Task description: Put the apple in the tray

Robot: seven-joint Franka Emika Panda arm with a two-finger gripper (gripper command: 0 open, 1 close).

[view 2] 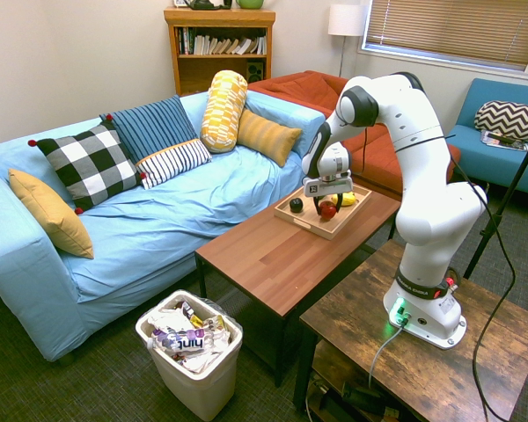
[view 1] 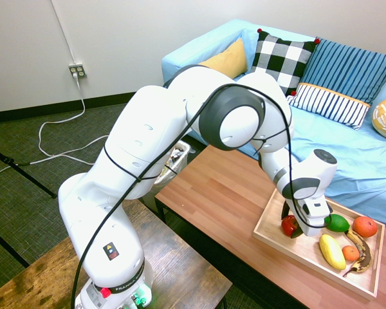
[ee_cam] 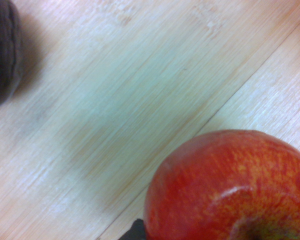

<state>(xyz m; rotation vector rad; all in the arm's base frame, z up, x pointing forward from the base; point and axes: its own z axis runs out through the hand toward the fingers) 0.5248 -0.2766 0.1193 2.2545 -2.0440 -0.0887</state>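
Observation:
The red apple (view 1: 287, 225) is down in the light wooden tray (view 1: 300, 250), at the end farthest from the other fruit, and my gripper (view 1: 295, 226) is shut on it from above. The second exterior view shows the apple (view 2: 327, 211) low in the tray (view 2: 304, 223) under the gripper (view 2: 326, 207). I cannot tell whether the apple touches the tray floor. In the wrist view the apple (ee_cam: 230, 190) fills one corner, close over the pale wood (ee_cam: 140, 100).
A green fruit (view 1: 336, 223), an orange-red fruit (view 1: 365, 226), a yellow fruit (view 1: 332, 251), a small orange one (view 1: 350, 253) and a banana (view 1: 365, 252) lie in the tray. A dark round fruit (view 2: 296, 205) sits near the apple. Beyond the table is a blue sofa (view 2: 158, 211).

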